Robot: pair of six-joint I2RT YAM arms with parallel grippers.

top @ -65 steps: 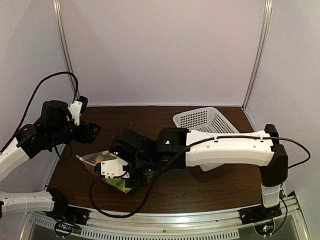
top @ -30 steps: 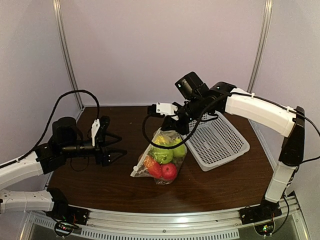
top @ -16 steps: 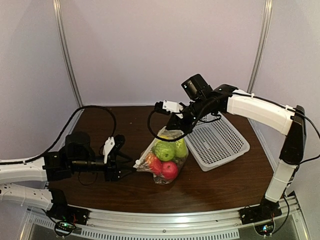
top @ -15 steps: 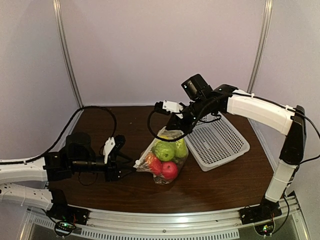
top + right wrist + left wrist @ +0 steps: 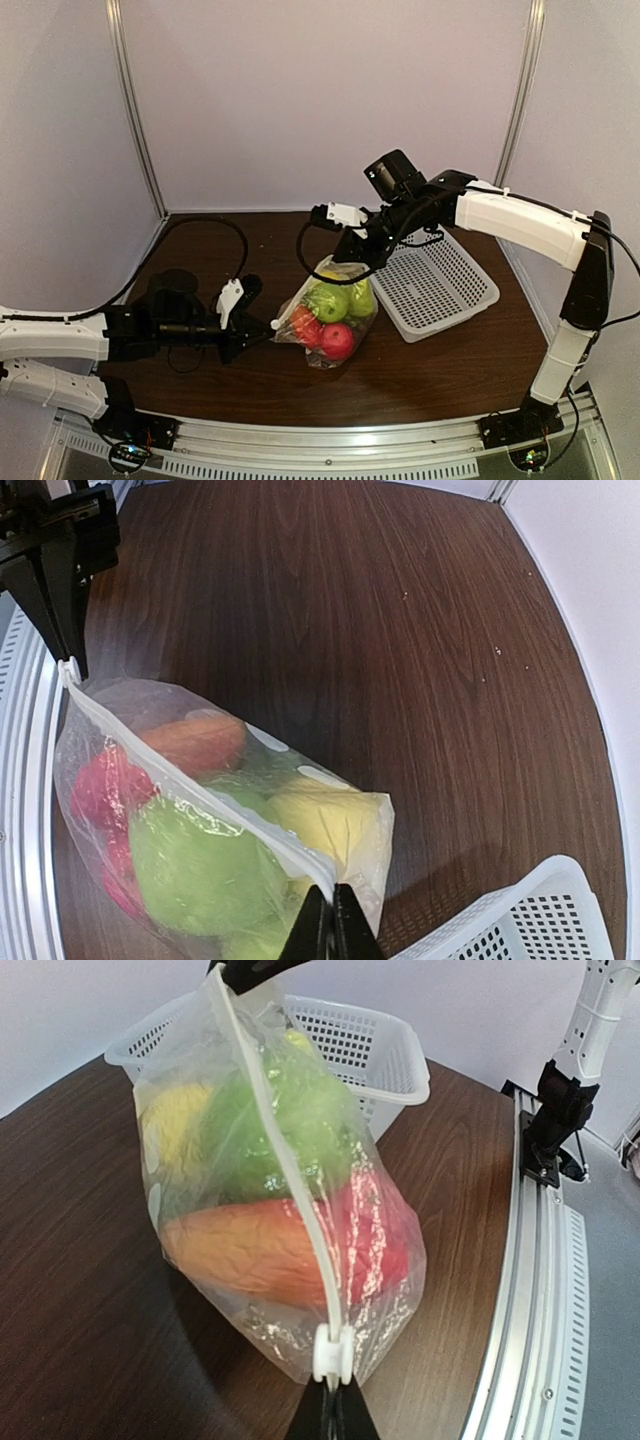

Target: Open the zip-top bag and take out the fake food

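The zip-top bag hangs over the table's middle, its bottom resting on the wood, stretched between both grippers. My right gripper is shut on the upper end of the zip strip. My left gripper is shut on the lower end, just behind the white slider. The strip is closed along its whole length. The fake food sits inside: a green apple, a yellow lemon, an orange piece and a red apple.
A white perforated basket lies right of the bag, close behind it in the left wrist view. The metal rail runs along the table's near edge.
My left arm has slid right to the bag's lower corner and its jaws have shut there by the slider. The right gripper still holds the bag's upper end up.
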